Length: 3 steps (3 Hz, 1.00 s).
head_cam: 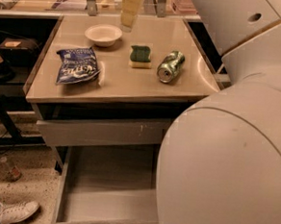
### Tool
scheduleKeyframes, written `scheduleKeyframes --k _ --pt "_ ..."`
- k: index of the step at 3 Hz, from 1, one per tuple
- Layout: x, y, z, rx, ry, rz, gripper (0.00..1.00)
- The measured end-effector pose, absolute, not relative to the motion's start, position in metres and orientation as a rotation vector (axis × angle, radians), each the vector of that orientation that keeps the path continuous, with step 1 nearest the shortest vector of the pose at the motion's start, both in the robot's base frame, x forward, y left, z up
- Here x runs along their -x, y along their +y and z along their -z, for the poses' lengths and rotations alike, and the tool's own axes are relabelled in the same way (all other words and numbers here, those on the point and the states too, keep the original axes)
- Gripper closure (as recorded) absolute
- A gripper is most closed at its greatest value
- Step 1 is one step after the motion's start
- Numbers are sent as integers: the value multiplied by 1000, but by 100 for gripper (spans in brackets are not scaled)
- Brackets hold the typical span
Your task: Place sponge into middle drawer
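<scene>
The sponge (140, 56) lies flat on the desk (118, 88), green side up, towards the back of the top and a little right of its middle. Just to its right, not touching, a crushed green can (170, 66) lies on its side with its open end towards the front edge. A white bowl (103, 34) stands behind and to the left of the sponge, and a blue chip bag (77, 65) lies flat near the left edge. The gripper (129, 17) hangs over the back of the desk, between the bowl and the sponge and behind both, clear of the sponge; it shows only as a pale upright shape cut off by the top of the view, so whether it is open or closed cannot be told, and it holds nothing that can be seen. Under the desk top a grey drawer front (100, 132) with pale scratch marks is pulled out slightly. Below it the middle drawer (105, 203) stands pulled well out, its flat grey floor bare. The robot's large white arm (229, 154) fills the right side of the view and hides the drawer's right part. A white shoe (16, 212) rests on the speckled floor at lower left.
</scene>
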<state>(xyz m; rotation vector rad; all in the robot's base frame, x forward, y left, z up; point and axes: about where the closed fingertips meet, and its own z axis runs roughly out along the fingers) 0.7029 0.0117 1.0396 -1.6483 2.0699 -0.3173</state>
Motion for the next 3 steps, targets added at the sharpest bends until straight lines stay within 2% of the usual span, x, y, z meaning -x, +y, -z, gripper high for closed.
scheduleKeyframes --k 2,3 --pt "-716 19 -1029 1660 2050 311 0" --pt "-760 37 -988 1736 2058 342 0"
